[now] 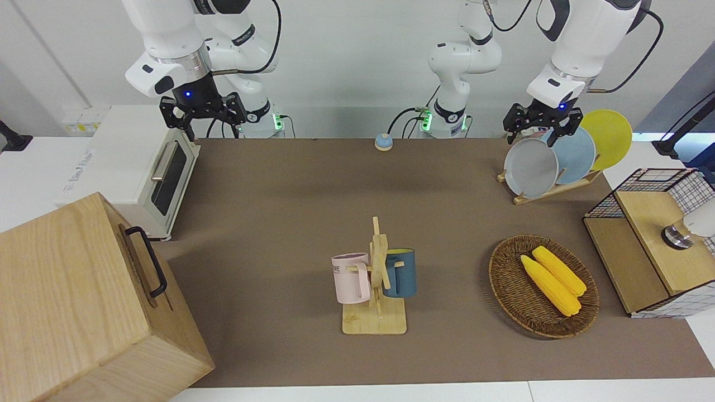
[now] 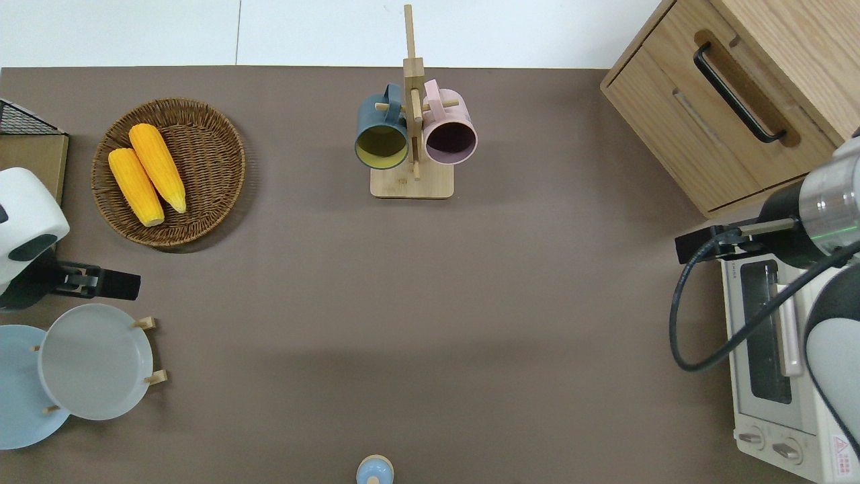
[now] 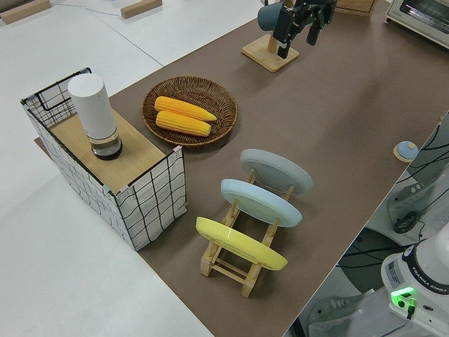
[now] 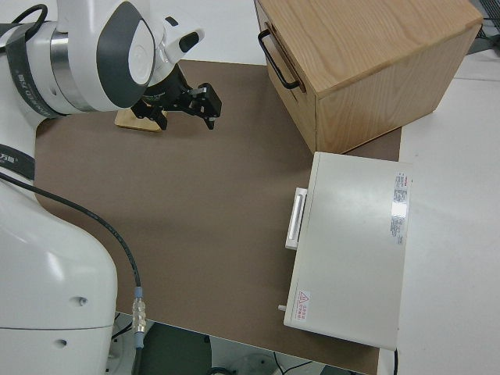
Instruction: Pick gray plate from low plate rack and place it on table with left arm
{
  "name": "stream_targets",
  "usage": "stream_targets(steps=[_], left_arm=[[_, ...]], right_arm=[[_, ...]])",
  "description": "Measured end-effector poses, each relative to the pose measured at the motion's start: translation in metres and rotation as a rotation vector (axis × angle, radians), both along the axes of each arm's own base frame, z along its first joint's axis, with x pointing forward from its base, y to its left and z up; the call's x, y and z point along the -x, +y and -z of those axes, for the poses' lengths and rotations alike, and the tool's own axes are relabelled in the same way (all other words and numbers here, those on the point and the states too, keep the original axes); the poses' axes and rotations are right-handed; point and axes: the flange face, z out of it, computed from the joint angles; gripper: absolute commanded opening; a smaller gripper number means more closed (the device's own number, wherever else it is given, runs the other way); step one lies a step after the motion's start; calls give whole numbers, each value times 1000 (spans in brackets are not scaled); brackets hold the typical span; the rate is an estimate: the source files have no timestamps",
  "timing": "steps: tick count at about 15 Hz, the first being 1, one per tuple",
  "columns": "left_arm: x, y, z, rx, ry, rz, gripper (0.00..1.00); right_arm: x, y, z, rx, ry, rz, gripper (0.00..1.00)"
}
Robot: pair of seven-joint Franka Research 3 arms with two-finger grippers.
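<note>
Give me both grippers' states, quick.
Left gripper: open, holding nothing, just above the gray plate.
Right gripper: open, empty, parked.

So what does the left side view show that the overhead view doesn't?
Only the left side view shows the yellow plate in the low plate rack and the white cylinder on the wire crate. The overhead view shows more of the wooden cabinet and toaster oven. Both show the gray plate, light-blue plate, corn basket and left tool.

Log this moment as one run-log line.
phase: approach | left gripper: open, above gray plate | plate: in rack, ahead of blue plate | right arm: parked
</note>
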Motion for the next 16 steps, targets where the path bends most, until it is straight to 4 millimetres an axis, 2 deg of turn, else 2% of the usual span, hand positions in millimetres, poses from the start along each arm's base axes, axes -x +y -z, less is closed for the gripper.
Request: stream_targets(steps=[16], left_arm=[[3, 0, 1, -1, 24, -1, 998]], right_arm=[[0, 0, 0, 0, 0, 0, 983]])
